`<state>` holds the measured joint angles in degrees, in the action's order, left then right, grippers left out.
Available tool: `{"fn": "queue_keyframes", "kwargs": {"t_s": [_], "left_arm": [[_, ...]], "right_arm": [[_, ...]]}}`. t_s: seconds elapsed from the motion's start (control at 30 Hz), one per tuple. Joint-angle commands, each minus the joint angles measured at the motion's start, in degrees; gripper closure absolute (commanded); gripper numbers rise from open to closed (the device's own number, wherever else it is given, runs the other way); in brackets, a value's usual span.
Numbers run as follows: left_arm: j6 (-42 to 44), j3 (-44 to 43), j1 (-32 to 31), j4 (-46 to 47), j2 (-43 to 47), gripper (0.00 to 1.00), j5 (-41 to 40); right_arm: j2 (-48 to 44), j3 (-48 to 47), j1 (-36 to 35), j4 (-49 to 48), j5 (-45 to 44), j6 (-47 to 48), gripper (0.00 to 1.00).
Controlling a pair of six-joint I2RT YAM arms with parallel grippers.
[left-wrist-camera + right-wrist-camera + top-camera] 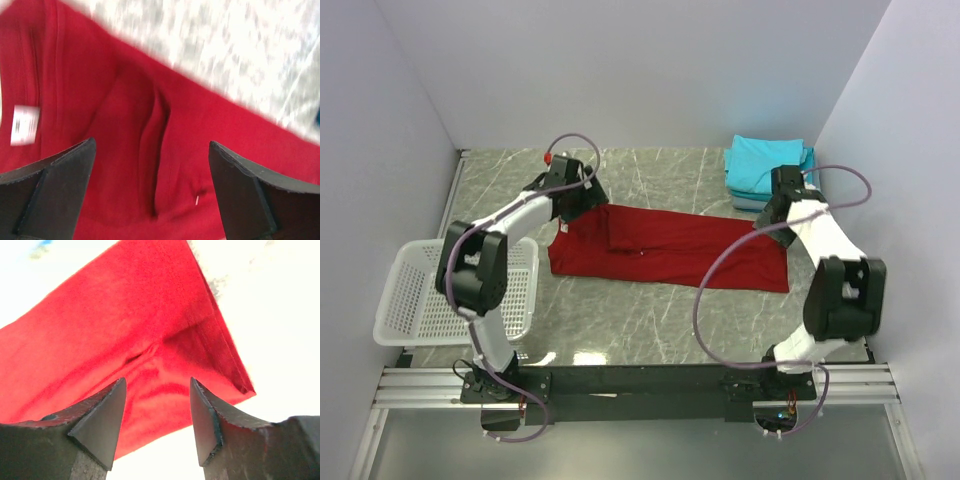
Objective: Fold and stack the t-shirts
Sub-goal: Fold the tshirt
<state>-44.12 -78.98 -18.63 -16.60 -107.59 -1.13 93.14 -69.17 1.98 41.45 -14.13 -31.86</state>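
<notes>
The red t-shirt (670,250) lies flat at the middle of the grey marbled table (650,315). It is a long band running from about 9 o'clock to 3 o'clock, with its right end a little nearer the arms. In the top view, the left tool (575,205) sits over the shirt's 9 o'clock end. Its wrist camera (rather blurred) shows the left tool (151,145) with its fingers spread wide and nothing between them. Below it is only red cloth with a lengthwise crease, and a small white label (24,125) toward 9 o'clock. The right tool (767,212) is over the shirt's 3 o'clock end. In the wrist view the right tool (157,382) has its fingers partly apart and holds nothing. The shirt's hemmed corner (235,375) lies beyond them at about 2 o'clock. A stack of folded t-shirts (765,162), turquoise on top, rests at 1 o'clock in the table's far right corner, just behind the right tool. A white lattice basket (395,290) hangs off the table's left edge at 8 o'clock.
</notes>
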Motion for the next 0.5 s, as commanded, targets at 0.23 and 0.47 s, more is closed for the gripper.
{"fn": "queue_keyframes", "kwargs": {"t_s": [0.23,0.47], "left_arm": [[-3.87,18.15,-1.05,9.21,14.25,0.01,9.9],[-4.75,19.31,-3.24,14.32,11.97,0.01,15.72]], "right_arm": [[-9.56,10.72,-6.64,-4.53,5.85,3.38,0.37],[-5.08,14.49,-6.64,-9.36,7.19,2.41,0.37]]}}
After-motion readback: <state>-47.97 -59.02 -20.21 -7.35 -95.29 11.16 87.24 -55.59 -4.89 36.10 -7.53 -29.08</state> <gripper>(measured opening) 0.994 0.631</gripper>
